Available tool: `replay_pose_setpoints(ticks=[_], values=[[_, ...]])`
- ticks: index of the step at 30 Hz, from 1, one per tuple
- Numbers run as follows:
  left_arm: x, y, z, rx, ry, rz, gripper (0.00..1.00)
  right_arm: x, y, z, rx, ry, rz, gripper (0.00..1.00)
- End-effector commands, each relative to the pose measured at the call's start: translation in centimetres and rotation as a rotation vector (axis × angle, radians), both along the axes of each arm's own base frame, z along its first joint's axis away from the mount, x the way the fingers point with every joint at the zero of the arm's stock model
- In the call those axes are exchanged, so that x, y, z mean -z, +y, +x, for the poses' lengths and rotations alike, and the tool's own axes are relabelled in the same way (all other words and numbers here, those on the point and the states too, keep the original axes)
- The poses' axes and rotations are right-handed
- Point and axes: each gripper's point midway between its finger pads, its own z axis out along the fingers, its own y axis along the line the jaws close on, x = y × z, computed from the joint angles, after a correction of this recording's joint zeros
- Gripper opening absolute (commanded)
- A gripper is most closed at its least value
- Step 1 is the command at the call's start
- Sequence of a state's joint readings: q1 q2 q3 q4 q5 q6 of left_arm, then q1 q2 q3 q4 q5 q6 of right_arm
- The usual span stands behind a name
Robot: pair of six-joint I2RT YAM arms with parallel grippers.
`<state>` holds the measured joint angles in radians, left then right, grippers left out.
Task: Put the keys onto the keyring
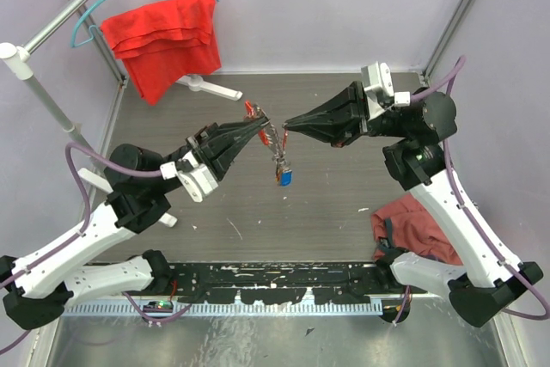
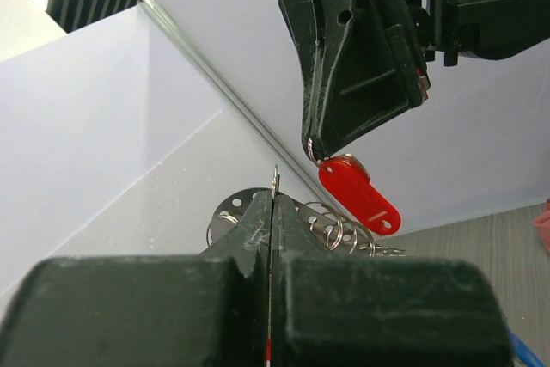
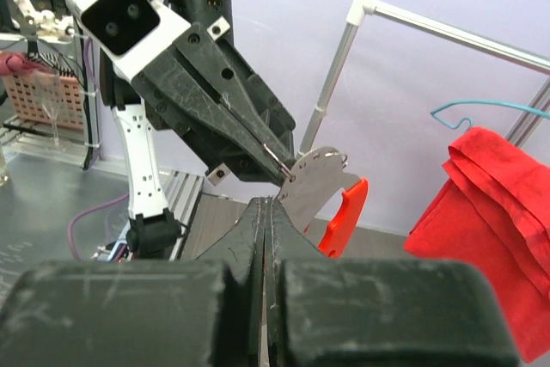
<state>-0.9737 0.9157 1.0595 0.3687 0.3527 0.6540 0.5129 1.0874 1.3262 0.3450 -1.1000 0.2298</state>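
The keys [image 1: 277,148] hang as a bunch in the air between my two grippers, with a blue tag [image 1: 284,177] lowest and red tags [image 1: 250,109] at the top left. My left gripper [image 1: 258,123] is shut on a thin silver ring. Behind that ring are a perforated silver plate [image 2: 230,208] and several linked keyrings [image 2: 331,221]. My right gripper [image 1: 288,125] is shut on the small ring of a red tag [image 2: 361,195]. In the right wrist view the plate [image 3: 314,178] has an orange-red grip [image 3: 344,217] and sits at the left gripper's tips.
A red cloth [image 1: 163,40] hangs on a teal hanger from a rack at the back left, beside a white stand [image 1: 206,85]. A dark red cloth [image 1: 408,225] lies on the table by the right arm's base. Pale lavender walls enclose the table.
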Motion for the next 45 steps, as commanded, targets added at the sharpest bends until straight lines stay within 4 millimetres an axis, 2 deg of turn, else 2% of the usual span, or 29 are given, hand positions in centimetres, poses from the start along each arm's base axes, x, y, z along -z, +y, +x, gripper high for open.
replay_pose_setpoints(ticks=[1, 28, 45], values=[[-2.3, 0.8, -0.3, 0.001, -0.016, -0.108, 0.0, -3.1, -0.6, -0.7, 0.003, -0.043, 0.123, 0.01], [-3.0, 0.6, 0.7, -0.015, 0.025, -0.156, 0.0, -3.4, 0.9, 0.5, -0.012, 0.039, 0.174, 0.01], [-4.3, 1.5, 2.1, -0.049, 0.089, -0.301, 0.0, -4.1, 0.9, 1.8, 0.029, 0.11, 0.261, 0.01]])
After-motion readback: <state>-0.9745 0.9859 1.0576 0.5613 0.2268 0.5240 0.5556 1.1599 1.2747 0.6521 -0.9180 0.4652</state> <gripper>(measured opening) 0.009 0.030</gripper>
